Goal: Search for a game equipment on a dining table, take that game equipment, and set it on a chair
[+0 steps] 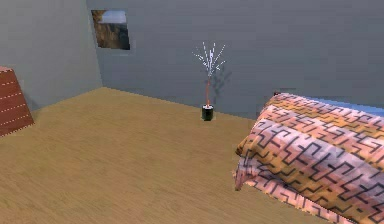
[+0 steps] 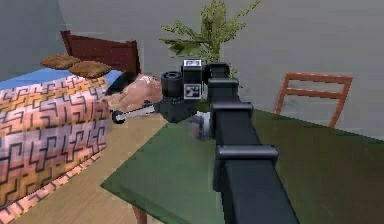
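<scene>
1. The forward view looks ahead and somewhat down across open wood floor to a far room corner with a wall picture. The bed lies close at its right.
2. The arm side view looks out sideways along the arm, which looms near from the bottom edge. It faces over the green worktop to a chair and a grey wall.
3. Both views share the bed's patterned cover, at the forward view's right and the arm side view's left.
</scene>
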Motion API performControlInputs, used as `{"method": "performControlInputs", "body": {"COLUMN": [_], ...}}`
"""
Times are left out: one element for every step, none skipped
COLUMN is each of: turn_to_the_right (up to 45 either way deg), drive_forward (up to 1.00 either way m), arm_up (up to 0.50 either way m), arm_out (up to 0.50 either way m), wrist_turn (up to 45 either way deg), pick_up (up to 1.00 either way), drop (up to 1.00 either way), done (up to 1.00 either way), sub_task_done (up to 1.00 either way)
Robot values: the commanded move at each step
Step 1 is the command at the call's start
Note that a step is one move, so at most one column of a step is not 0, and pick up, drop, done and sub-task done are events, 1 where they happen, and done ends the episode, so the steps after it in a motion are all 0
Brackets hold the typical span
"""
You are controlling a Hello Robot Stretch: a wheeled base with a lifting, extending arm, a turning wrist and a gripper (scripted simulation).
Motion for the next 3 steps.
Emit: {"method": "performControlInputs", "body": {"turn_to_the_right": [0.0,0.0,0.0], "drive_forward": [0.00,0.00,0.00], "arm_up": [0.00,0.00,0.00], "arm_out": [0.00,0.00,-0.24], "wrist_turn": [-45.0,-42.0,0.0], "pick_up": [0.00,0.00,0.00], "drop": [0.00,0.00,0.00], "done": [0.00,0.00,0.00], "sub_task_done": [0.00,0.00,0.00]}}
